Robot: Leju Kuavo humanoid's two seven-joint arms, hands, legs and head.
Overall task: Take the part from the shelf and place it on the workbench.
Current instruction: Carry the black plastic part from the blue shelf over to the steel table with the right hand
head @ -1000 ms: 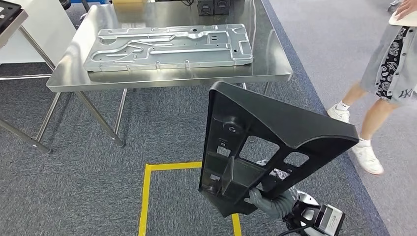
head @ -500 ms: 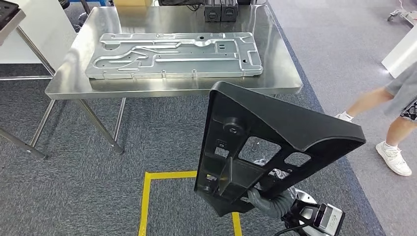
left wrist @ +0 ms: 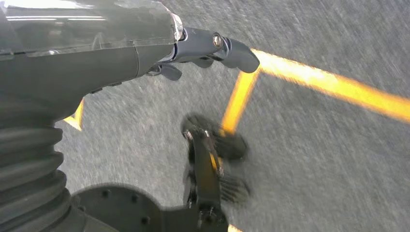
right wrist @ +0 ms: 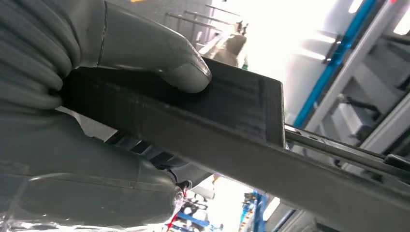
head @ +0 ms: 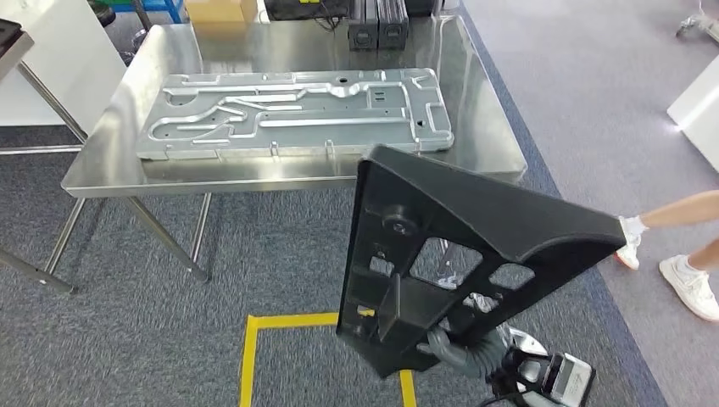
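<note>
Ahead of me stands a steel tabletop (head: 475,127) on thin metal legs, carrying a long stamped metal panel (head: 292,112) that lies flat near its front edge. Two dark boxes (head: 377,21) and a cardboard box (head: 220,9) sit at its far edge. The floor is grey carpet (head: 110,339), with a yellow tape outline (head: 280,321) just in front of me. At the right, a person's legs in white shoes (head: 691,284) step across the paler floor.

My right hand (head: 462,349) grips the black part (head: 475,246) low down, holding it upright in the air, short of the tabletop; in the right wrist view my thumb (right wrist: 159,53) presses on its flat face. My left hand (left wrist: 212,48) hangs over the carpet, fingers loosely spread, holding nothing.
</note>
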